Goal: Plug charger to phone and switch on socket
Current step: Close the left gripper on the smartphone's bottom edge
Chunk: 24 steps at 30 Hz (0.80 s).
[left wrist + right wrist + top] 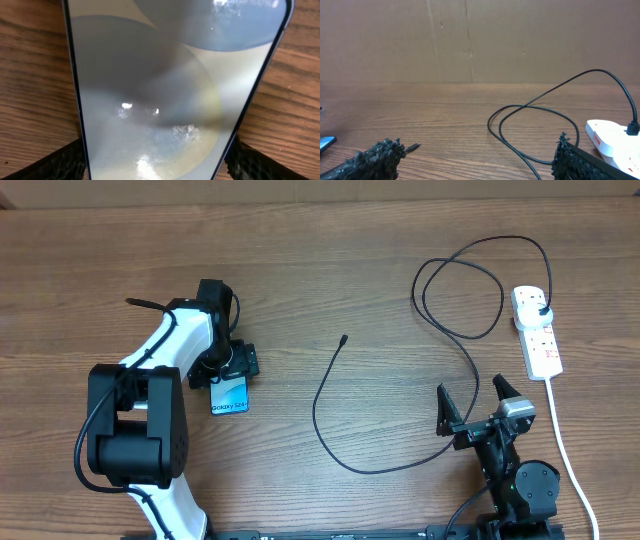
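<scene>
The phone [230, 396], with a light blue screen, lies on the wooden table at the left and fills the left wrist view [160, 75]. My left gripper [226, 372] is closed on its two long edges [156, 167]. The charger's black cable [318, 395] loops across the middle, and its small connector tip [344, 337] lies free on the table. Its black plug [541, 310] sits in the white socket strip [540, 345] at the right. My right gripper [472, 402] is open and empty near the front edge [475, 160], with the cable loops [540, 107] ahead of it.
The strip's white cord [565, 450] runs toward the front right, past the right arm's base. A cardboard wall [470, 40] stands behind the table. The socket strip [612, 140] lies to the right of the right gripper, and the connector tip [412, 147] is well to its left.
</scene>
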Tool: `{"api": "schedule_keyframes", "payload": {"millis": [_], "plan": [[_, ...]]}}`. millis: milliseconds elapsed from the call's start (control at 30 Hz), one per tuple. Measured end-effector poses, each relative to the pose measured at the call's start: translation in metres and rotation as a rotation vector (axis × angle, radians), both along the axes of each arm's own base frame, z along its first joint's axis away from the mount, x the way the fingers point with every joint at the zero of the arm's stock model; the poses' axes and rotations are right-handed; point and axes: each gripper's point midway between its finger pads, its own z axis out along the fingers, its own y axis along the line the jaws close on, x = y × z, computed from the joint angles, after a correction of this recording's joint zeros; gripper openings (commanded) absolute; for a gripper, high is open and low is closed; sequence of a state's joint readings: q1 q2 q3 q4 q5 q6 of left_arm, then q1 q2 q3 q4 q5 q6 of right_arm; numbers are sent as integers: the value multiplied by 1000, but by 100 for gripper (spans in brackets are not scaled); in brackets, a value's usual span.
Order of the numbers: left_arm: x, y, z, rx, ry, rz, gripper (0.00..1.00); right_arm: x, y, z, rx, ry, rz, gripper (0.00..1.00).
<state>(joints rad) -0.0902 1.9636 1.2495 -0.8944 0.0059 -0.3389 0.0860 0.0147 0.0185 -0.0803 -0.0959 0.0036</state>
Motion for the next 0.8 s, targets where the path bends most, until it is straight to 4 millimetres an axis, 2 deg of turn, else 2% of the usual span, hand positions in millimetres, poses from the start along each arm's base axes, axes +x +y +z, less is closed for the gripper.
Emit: {"api": "schedule_keyframes", "payload": {"millis": [333,800], "plan": [[0,0,0,0,0,-2,88,0,0,0,0,0,0,100],[1,-1,0,-4,-5,-109,91,0,0,0,0,0,0,100]]}}
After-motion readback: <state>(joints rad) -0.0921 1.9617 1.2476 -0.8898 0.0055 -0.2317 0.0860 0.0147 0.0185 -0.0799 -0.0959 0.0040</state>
